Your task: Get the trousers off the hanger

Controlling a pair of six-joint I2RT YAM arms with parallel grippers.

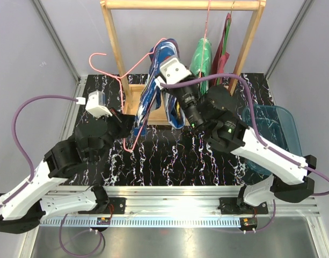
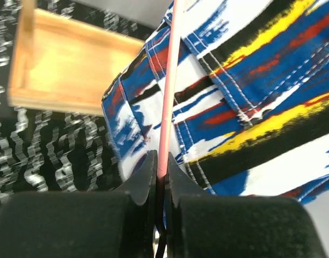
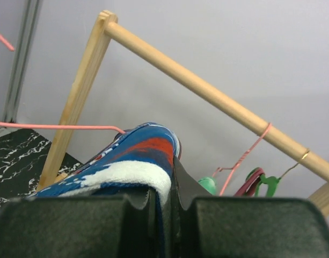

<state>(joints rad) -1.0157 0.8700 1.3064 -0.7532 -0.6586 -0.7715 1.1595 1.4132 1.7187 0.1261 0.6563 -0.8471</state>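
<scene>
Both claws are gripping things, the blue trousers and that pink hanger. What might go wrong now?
The left gripper pinches only thin wire on the pink hanger; it may slip or twist when the right gripper tugs the blue trousers.
That gripper is near the green trousers and might knock them.

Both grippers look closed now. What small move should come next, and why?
Probably the right gripper should draw the blue trousers off the pink hanger: it grips their fold, while the left gripper clamps the hanger wire.
</scene>
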